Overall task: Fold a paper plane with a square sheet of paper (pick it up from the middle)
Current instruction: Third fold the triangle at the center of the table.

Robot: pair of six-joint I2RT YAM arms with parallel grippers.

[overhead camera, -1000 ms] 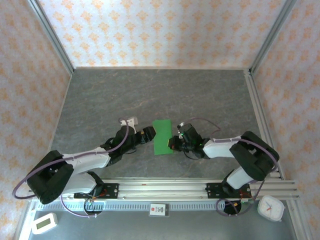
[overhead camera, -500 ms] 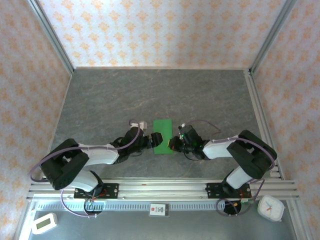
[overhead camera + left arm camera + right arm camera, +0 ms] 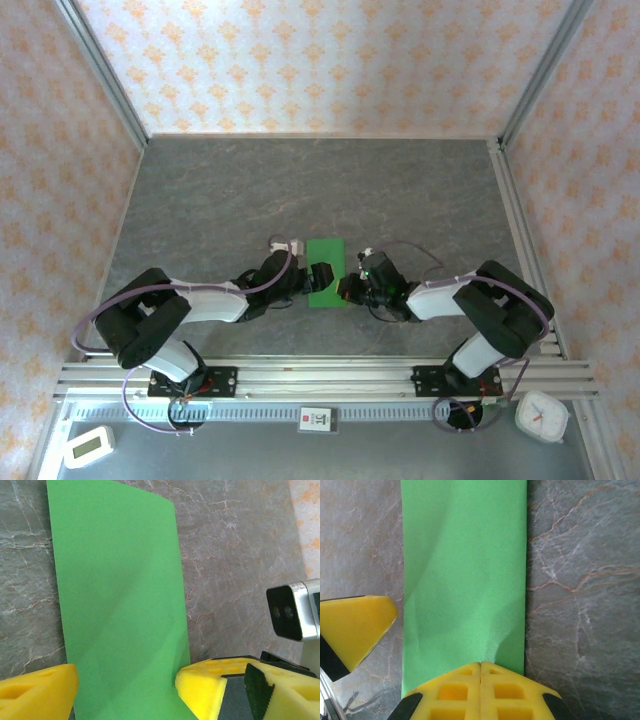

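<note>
At table (image 3: 200, 200) centre | sheet of paper (image 3: 326, 260) laid folded narrow | left gripper (image 3: 120, 692) held wide astride one edge | right gripper (image 3: 480, 680) closed against the other | half-fold creasing judged underway; flat press needed next

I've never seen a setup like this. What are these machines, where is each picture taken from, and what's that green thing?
These are two robot arms bolted at the near edge of a grey table. The wide picture looks down from above and behind them. The other two come from a small camera on each wrist, so the yellow blocks there are fingers. Between the arms lies a green sheet of paper, a narrow rectangle in shape. The left gripper is open, with the sheet showing between its fingers. The right gripper is shut at the sheet's edge, where the paper wrinkles slightly. Whether it pinches or just presses, I cannot tell.
</note>
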